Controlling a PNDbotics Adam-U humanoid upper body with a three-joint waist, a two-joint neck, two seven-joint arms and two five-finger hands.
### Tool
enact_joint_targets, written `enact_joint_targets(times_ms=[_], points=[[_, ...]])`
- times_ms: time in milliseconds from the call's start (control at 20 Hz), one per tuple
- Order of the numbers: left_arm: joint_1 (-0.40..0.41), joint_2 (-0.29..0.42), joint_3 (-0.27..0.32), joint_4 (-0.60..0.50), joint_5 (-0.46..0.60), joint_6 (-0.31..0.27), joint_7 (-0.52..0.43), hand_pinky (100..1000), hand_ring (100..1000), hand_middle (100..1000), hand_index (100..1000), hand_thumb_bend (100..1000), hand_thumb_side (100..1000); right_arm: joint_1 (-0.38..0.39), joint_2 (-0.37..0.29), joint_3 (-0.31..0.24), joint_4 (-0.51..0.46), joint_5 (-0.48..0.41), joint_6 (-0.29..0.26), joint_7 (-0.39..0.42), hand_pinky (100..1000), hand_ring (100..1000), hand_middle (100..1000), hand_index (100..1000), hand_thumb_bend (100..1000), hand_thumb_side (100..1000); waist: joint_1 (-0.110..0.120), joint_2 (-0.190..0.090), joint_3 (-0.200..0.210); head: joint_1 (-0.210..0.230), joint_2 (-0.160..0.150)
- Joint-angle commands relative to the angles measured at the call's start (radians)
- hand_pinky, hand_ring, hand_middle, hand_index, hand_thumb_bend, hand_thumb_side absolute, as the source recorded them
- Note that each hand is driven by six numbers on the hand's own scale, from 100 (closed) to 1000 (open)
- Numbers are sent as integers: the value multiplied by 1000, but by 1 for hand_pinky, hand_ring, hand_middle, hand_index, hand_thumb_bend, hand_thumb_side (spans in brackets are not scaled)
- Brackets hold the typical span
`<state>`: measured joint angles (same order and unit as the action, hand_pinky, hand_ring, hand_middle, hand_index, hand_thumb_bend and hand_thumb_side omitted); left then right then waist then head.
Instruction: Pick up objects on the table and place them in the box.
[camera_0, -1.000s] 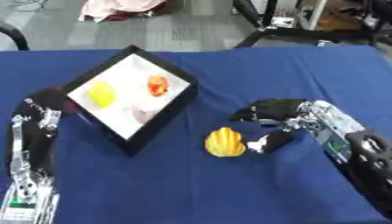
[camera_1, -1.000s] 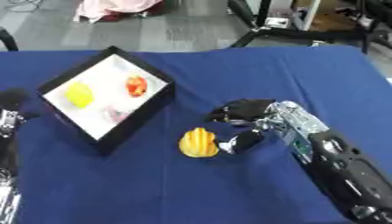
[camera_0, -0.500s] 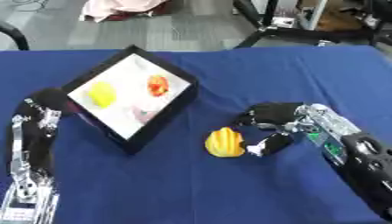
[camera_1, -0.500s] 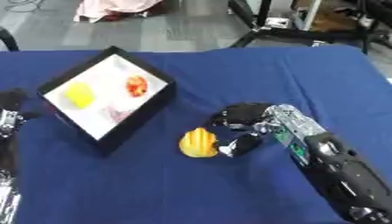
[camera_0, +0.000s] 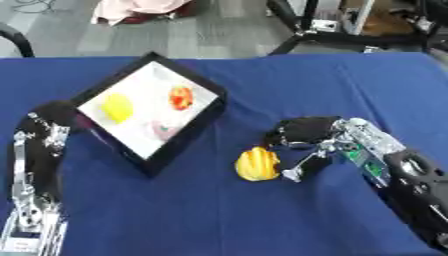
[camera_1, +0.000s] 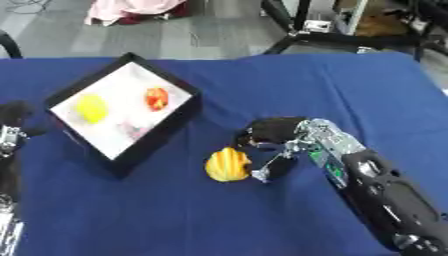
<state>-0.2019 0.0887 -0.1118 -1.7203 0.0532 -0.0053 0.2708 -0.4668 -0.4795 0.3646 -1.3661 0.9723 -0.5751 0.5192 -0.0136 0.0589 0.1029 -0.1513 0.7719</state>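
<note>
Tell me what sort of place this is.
Probably a robotics lab or test room: a table under a blue cloth holds a black-rimmed box with toy-like fruit and a yellow object beside the right hand, with metal frames on grey floor beyond.

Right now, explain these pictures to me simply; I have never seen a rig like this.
Both pictures come from a stereo camera in a humanoid robot's head, looking down at a blue table. A black-rimmed box lies there, holding a yellow item, a red-orange item and something pale pink. A yellow ridged object lies on the cloth outside it. The right hand, black and silver, is open around that object, fingers above and thumb beside it; nothing is held. The left hand is by the box's left edge.
</note>
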Motion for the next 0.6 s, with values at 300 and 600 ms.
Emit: enact_joint_targets(times_ms=[300, 600], points=[[-10, 18, 5, -16, -2, -1, 0, 619, 852, 580, 685, 774, 578, -20, -2, 15, -14, 31, -12, -72, 932, 842, 720, 695, 100, 351, -6, -17, 1, -4, -2], [-9, 18, 4, -16, -1, -1, 0, 619, 853, 580, 685, 774, 578, -18, 7, 10, -9, 3, 44, -275, 892, 782, 587, 356, 100, 266, -5, -17, -1, -5, -2]])
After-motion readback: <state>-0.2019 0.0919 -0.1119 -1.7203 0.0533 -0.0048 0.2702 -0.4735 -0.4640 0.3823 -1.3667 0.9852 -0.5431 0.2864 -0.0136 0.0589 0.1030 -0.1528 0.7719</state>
